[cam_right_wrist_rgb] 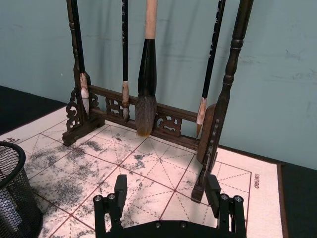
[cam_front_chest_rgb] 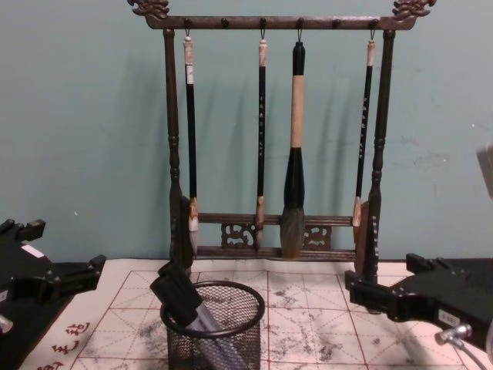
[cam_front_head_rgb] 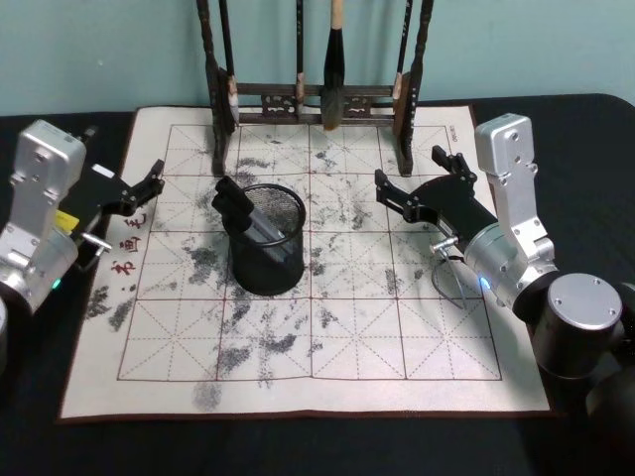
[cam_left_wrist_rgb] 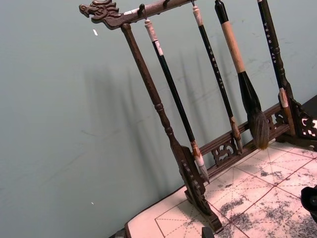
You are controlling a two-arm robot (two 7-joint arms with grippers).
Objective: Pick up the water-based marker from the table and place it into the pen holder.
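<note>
The pen holder point(cam_front_head_rgb: 268, 243), a black wire-mesh cup, stands on the white red-grid mat point(cam_front_head_rgb: 397, 327) that covers the black table point(cam_front_head_rgb: 585, 129). The water-based marker point(cam_front_head_rgb: 236, 208), dark with a black cap, leans inside the cup with its cap above the rim on the cup's left side. The chest view has the same marker point(cam_front_chest_rgb: 176, 297) in the pen holder point(cam_front_chest_rgb: 216, 324). My left gripper point(cam_front_head_rgb: 151, 183) hovers open and empty left of the cup. To the cup's right, the right gripper point(cam_front_head_rgb: 412, 169) is also open and holds nothing. In the right wrist view the right gripper point(cam_right_wrist_rgb: 167, 191) faces the rack, with the pen holder point(cam_right_wrist_rgb: 12, 198) at the edge.
A tall dark wooden brush rack point(cam_front_head_rgb: 317, 99) with several hanging brushes stands at the mat's far edge, behind the cup. It rises against the teal wall in the chest view as the brush rack point(cam_front_chest_rgb: 269, 131). Grey ink stains cover the mat.
</note>
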